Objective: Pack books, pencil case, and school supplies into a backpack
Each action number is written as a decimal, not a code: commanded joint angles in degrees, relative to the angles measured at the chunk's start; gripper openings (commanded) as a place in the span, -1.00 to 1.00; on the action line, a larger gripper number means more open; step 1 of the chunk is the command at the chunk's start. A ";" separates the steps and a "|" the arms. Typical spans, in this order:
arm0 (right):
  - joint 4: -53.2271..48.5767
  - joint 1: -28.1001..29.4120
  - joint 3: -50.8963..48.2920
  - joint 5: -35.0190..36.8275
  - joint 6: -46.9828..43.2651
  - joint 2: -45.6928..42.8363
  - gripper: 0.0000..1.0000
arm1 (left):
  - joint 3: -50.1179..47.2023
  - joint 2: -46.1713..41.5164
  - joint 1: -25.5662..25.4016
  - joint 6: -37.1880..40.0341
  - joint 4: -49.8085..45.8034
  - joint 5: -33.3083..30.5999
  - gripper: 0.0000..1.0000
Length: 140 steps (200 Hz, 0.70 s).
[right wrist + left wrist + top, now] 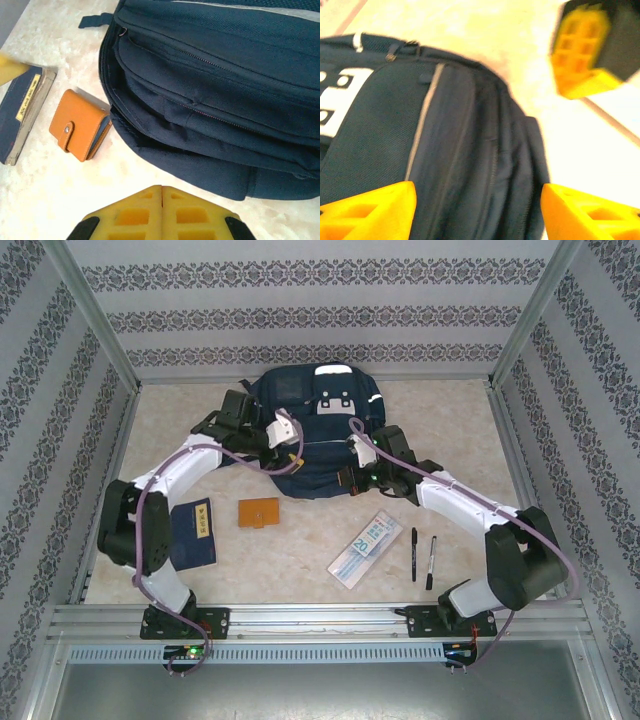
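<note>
Navy backpack (318, 455) at far edge; bare table (310, 535) between orange notebook (259, 512), pencil case (365, 548).

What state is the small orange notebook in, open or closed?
Closed. The orange notebook lies flat beside the backpack, cover shut, with its clasp tab folded over the front.

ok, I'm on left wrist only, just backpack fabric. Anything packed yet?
Observer: No. The orange notebook and navy book lie on the table, outside the backpack.
Operator: Pencil case, pens?
Observer: The pencil case and pens lie out too, near the right arm's base.
Operator: Bag open?
Observer: Right wrist shows one compartment gaping on the side facing the notebook.
</note>
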 commanded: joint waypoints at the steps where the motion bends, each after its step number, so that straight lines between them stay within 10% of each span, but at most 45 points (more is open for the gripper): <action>1: -4.55 -1.38 1.68 6.20 0.08 0.09 -0.57 | -2.46 -3.22 -1.58 6.19 -0.21 5.18 0.39; 36: -11.61 -10.88 2.93 1.80 0.78 4.98 -0.44 | -2.76 -2.14 -8.41 7.54 -2.40 -8.37 0.40; 140: -11.04 -15.05 3.74 -3.43 3.66 9.20 -0.09 | -2.81 9.01 -18.95 -0.07 2.64 -28.57 0.51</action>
